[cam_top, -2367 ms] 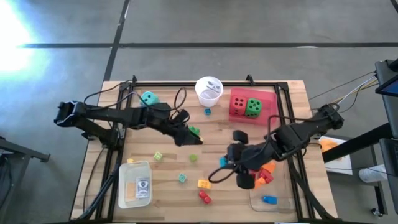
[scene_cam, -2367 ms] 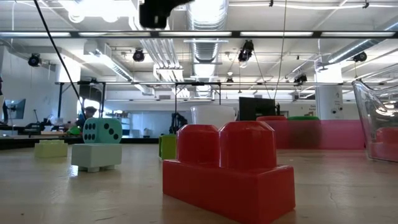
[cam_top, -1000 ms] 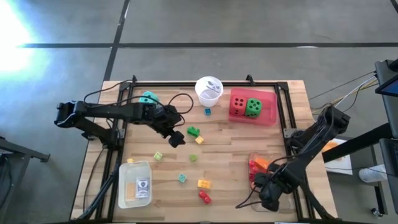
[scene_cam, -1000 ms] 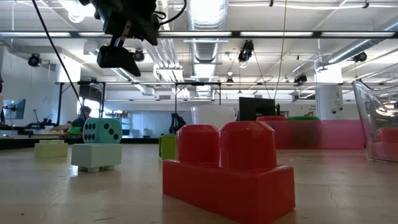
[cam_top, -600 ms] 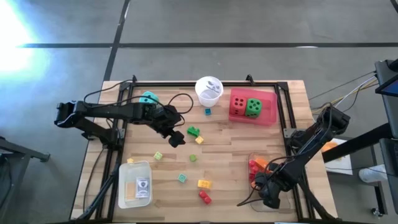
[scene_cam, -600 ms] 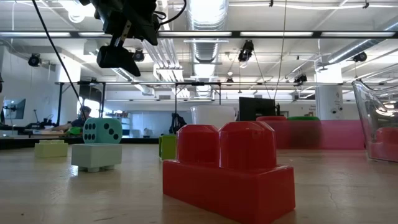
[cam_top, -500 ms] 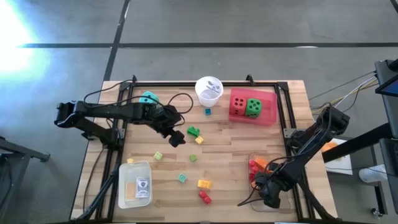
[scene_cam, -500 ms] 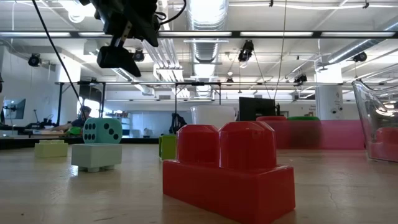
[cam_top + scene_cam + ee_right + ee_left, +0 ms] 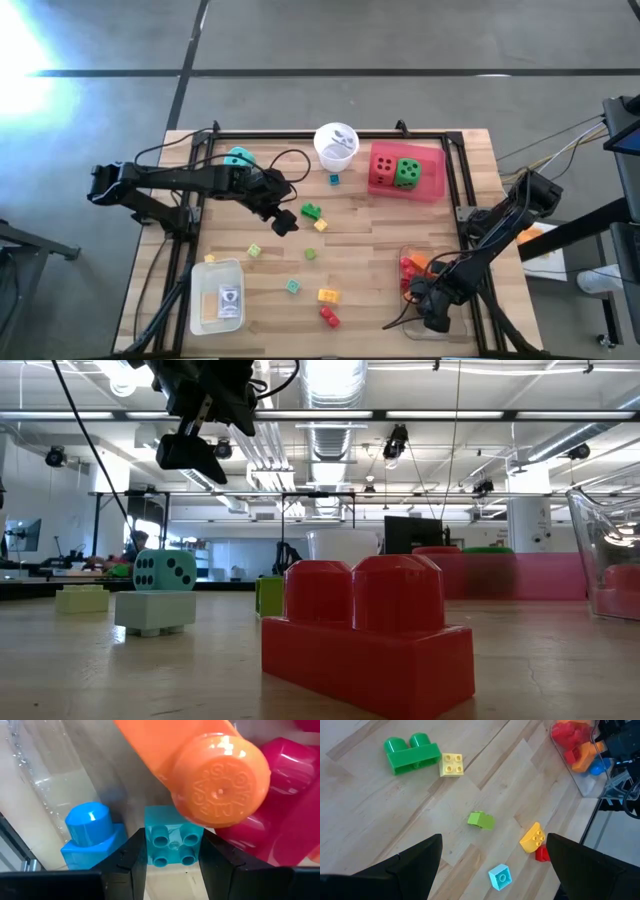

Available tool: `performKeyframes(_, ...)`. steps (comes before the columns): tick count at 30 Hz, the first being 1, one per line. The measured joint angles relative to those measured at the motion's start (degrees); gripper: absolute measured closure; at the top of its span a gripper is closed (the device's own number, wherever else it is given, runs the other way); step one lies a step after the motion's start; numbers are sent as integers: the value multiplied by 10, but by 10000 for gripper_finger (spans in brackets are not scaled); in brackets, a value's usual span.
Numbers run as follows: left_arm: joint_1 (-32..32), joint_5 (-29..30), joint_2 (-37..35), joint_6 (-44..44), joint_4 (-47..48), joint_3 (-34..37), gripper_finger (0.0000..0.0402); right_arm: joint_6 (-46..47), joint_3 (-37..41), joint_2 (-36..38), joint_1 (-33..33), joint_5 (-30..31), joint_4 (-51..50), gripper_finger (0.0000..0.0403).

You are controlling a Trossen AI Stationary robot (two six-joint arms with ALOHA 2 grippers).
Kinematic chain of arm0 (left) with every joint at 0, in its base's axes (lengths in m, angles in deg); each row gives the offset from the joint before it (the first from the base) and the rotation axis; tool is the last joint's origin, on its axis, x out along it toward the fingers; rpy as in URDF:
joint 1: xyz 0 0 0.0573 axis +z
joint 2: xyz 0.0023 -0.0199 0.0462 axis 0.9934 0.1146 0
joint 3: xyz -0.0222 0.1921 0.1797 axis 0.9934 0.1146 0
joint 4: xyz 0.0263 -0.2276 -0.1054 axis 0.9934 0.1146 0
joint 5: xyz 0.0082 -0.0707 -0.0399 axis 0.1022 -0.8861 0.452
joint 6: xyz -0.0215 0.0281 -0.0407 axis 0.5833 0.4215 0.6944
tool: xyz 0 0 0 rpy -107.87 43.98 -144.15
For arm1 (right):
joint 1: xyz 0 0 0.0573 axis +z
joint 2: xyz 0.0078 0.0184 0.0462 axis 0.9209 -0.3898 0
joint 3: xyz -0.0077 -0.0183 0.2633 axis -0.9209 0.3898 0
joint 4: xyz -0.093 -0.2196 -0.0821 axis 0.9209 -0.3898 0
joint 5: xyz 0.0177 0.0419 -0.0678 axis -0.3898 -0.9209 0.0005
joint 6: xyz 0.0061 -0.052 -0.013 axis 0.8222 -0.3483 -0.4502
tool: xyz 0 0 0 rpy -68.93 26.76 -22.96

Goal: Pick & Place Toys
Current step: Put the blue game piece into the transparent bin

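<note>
1. While the small teal brick [image 9: 173, 842] is sitting between the right gripper's [image 9: 173, 851] fingers, narrowly closed on it, it is inside the clear tray [image 9: 408, 255], beside a blue brick [image 9: 92, 835] and an orange brick [image 9: 210, 770].
2. The left gripper [image 9: 284, 224] is hanging wide open above a green brick [image 9: 413, 753] and a yellow brick [image 9: 451, 764].

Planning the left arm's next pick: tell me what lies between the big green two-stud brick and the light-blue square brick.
In the left wrist view, a small lime-green brick lies on the wood between the green two-stud brick and the light-blue square brick.
</note>
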Motion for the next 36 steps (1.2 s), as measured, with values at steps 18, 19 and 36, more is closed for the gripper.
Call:
performKeyframes(18, 0, 0, 0, 13, -7, 17, 43, 1, -3, 0, 0, -3, 12, 178)
performKeyframes(19, 0, 0, 0, 13, -7, 17, 43, 3, -4, 0, 0, -4, 11, 158)
performKeyframes(36, -49, 105, 5, 43, 184, 17, 43, 13, -54, 0, 0, -17, 3, 51)
